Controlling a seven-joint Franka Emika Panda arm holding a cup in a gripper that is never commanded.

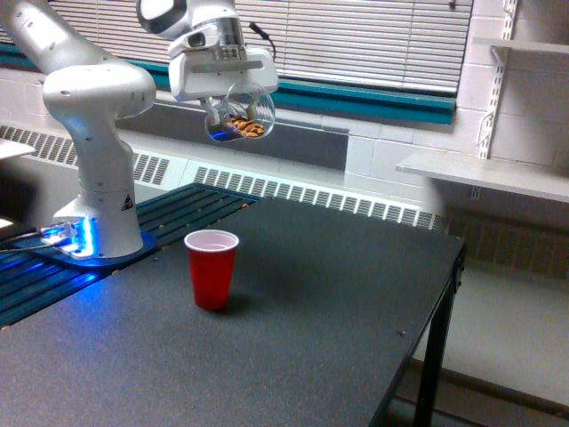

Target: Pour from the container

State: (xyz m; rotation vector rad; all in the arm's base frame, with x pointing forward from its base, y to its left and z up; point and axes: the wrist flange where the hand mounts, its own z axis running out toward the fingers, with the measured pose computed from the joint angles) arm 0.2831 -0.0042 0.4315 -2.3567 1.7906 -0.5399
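From my screen I count one arm [89, 107], one clear jar [240, 114] and one red cup [212, 268], all beside, over or on a single dark worktop [293, 338]. The arm's white base stands on a slatted platform beside the worktop at the exterior view's left, with a blue glow at its foot. The gripper [238, 108] hangs high above the worktop, in front of the window blinds [356, 36], and its jaws are closed against the sides of the jar, carrying it in the air. The jar is rounded and see-through, and I can make out a small heap of brown nuts [245, 128] lying low inside it; I cannot count them at this size. How far the jar is tipped, and which way its mouth faces, I cannot tell for certain. The red cup stands upright on the worktop, mouth up, well below the jar and a little toward the exterior view's left of it, apart from the arm's base. Its inside looks pale and I see nothing in it. On the exterior view's right, off the worktop, a white shelf [480, 173] is fixed to the wall.
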